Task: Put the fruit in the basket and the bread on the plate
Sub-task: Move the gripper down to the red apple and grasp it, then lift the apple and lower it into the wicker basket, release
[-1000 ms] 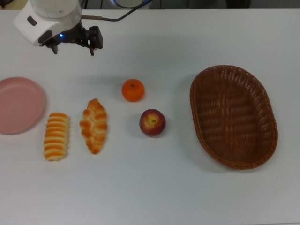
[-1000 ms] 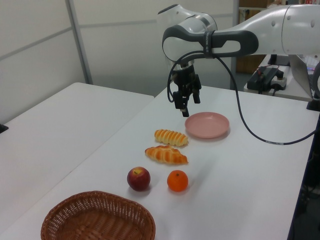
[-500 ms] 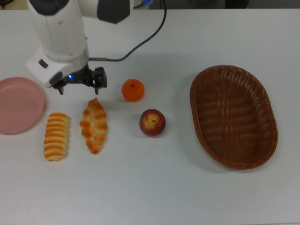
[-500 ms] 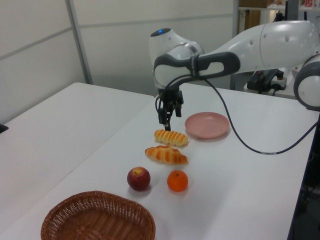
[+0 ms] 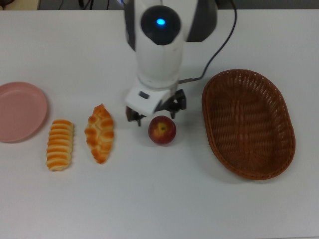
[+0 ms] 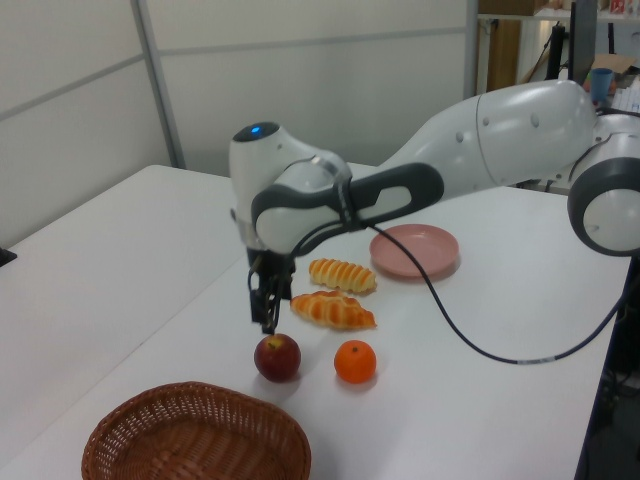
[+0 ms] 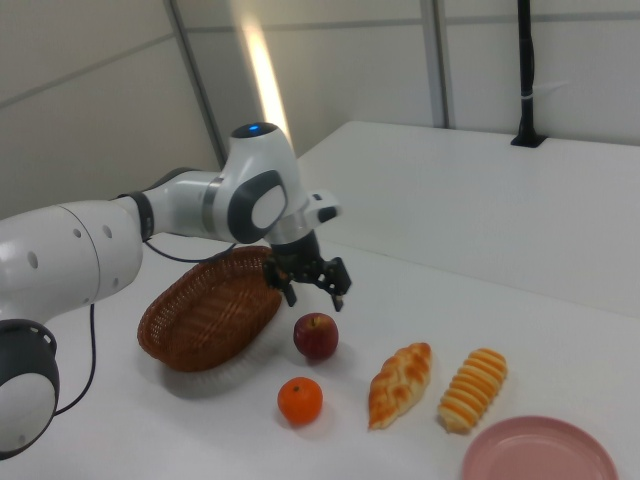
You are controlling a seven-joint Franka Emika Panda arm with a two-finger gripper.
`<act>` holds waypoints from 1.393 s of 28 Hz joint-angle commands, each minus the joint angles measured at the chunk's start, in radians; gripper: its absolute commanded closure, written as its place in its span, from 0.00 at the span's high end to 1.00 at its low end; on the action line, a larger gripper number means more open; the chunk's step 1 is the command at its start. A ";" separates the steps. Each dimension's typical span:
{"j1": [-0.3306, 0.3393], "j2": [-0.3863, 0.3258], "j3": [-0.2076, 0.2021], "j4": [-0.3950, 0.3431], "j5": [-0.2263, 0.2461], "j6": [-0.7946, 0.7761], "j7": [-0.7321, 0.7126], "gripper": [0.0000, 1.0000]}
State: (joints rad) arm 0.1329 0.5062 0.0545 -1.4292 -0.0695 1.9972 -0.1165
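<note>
The gripper is hanging just above the apple with its jaws spread apart and gripping nothing. The tangerine is sitting beside the apple near the table's middle (hidden under the arm in the top view). Both loaves are lying between the fruit and the plate; the basket is standing toward the opposite end.

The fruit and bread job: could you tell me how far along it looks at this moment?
Nothing is placed yet: the basket and the pink plate are both empty. In hand: the gripper hovers open just above the apple, not holding it. Left: the apple and the tangerine into the basket, then the ridged loaf and the braided loaf onto the plate.
</note>
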 commanded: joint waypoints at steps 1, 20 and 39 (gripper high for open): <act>0.033 0.014 -0.015 -0.017 -0.012 0.052 0.001 1.00; 0.080 0.083 -0.015 -0.037 -0.119 0.072 0.004 1.00; 0.088 -0.009 0.031 -0.039 -0.144 0.055 0.058 0.12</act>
State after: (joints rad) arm 0.2116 0.5788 0.0585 -1.4373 -0.2343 2.0418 -0.0843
